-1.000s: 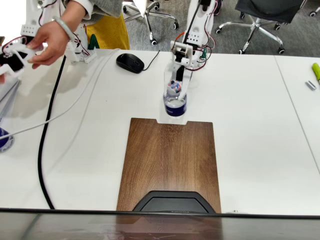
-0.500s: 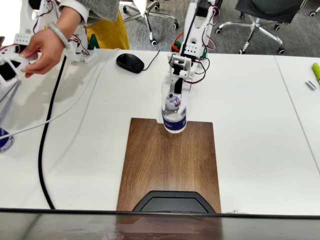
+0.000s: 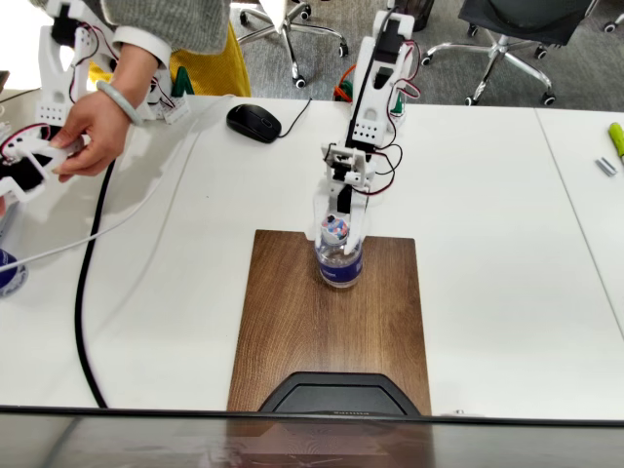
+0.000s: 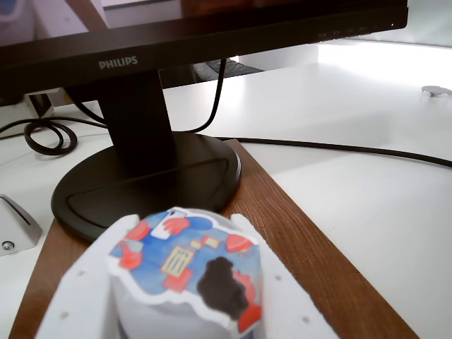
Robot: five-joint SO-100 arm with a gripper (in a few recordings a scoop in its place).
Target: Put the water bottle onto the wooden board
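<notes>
While the white arm reaches forward from the far side of the table (image 3: 487, 244), its gripper (image 3: 338, 226) is closed around the upper part of the water bottle (image 3: 339, 255), fingers pressed to either side just under the cap. In the fixed view the bottle stands upright over the far end of the wooden board (image 3: 331, 322), just inside its top edge; whether its base actually touches the wood cannot be told. In the wrist view the cap (image 4: 185, 265) (red and blue marks, with a dark blotch) sits between the two white fingers (image 4: 78, 296), and the board (image 4: 296, 247) runs ahead toward a black monitor stand (image 4: 141, 187) whose base rests partly on its other end. A black computer mouse (image 3: 253, 122) lies on the table behind the board, well apart from it. At upper left, a person's hand (image 3: 83, 132) with a bracelet is visible.
</notes>
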